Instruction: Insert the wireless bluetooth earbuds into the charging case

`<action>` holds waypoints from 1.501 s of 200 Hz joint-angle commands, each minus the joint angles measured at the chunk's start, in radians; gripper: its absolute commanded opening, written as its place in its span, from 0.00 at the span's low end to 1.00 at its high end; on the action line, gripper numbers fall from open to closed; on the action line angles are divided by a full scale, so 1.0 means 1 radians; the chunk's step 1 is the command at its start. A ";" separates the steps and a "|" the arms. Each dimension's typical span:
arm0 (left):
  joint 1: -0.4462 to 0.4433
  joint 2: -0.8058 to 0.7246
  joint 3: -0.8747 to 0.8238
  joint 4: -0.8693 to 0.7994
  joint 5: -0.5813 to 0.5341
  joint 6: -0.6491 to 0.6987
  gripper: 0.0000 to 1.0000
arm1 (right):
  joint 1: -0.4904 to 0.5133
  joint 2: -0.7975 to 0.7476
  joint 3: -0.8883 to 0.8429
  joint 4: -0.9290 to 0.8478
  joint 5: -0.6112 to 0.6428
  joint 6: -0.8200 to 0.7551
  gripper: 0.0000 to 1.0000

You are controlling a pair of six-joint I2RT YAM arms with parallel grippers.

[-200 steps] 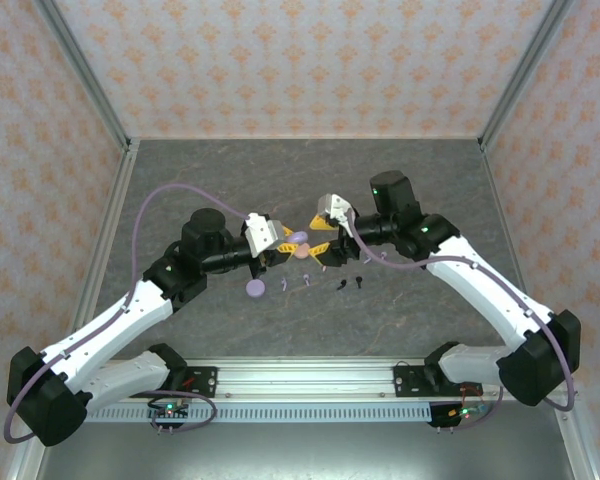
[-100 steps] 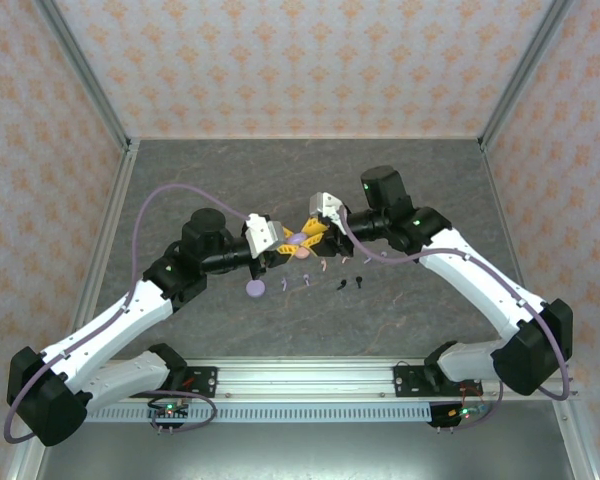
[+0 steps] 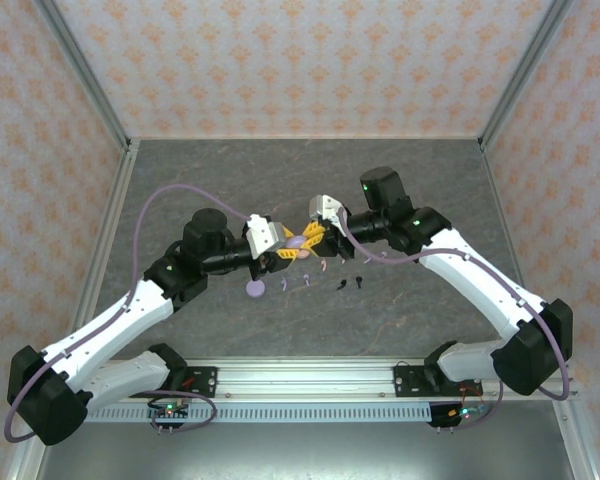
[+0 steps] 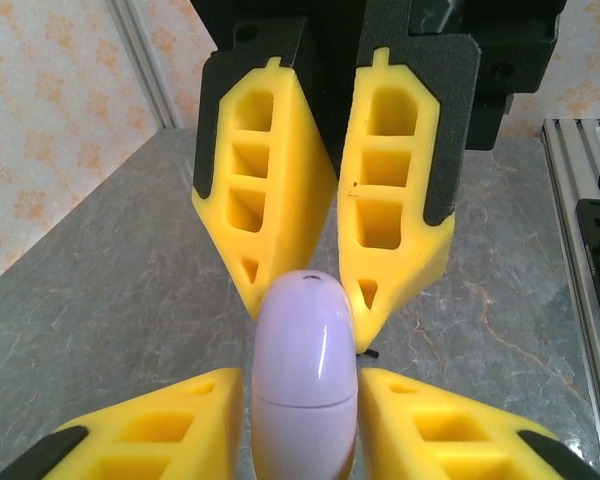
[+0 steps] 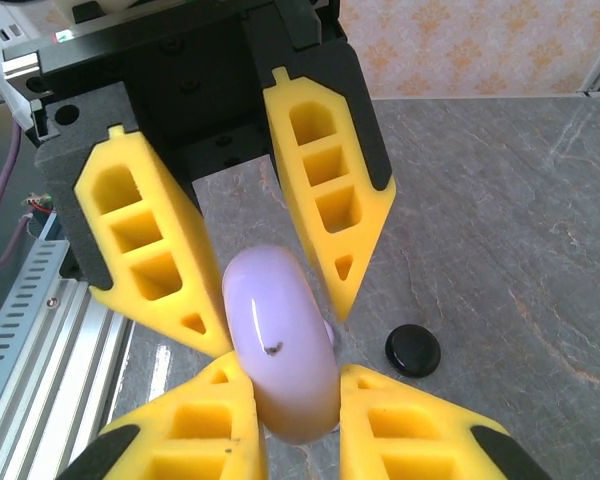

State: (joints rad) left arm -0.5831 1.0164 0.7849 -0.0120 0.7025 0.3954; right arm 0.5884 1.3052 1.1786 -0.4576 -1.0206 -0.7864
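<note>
Lavender charging case is now pinched by right gripper, brought in from 3 o'clock. Left gripper jaws have been eased apart, loosely flanking it.

Bright even light, faint shadows, glare on lavender case, foreground seemingly soft

Glossy lavender case; yellow fingers backed in black. Grey, marble-veined counter; peach walls with an orange floral repeat; small black disc.
</note>
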 commanded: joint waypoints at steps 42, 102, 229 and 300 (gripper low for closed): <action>-0.007 0.030 0.037 -0.005 0.013 0.014 0.37 | 0.004 -0.004 0.037 -0.013 -0.018 -0.015 0.19; -0.008 0.038 0.045 -0.005 0.015 0.002 0.17 | 0.004 0.003 0.036 -0.012 -0.002 0.001 0.19; -0.009 0.106 -0.004 0.109 0.069 -0.156 0.03 | -0.020 -0.201 -0.254 0.309 0.208 0.271 0.81; -0.009 0.135 0.035 0.064 0.077 -0.131 0.00 | -0.021 -0.126 -0.160 0.297 0.230 0.278 0.78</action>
State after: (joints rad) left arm -0.5831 1.1446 0.7792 0.0494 0.7528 0.2604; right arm 0.5694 1.1713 0.9630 -0.1955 -0.8005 -0.5198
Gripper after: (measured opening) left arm 0.194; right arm 0.779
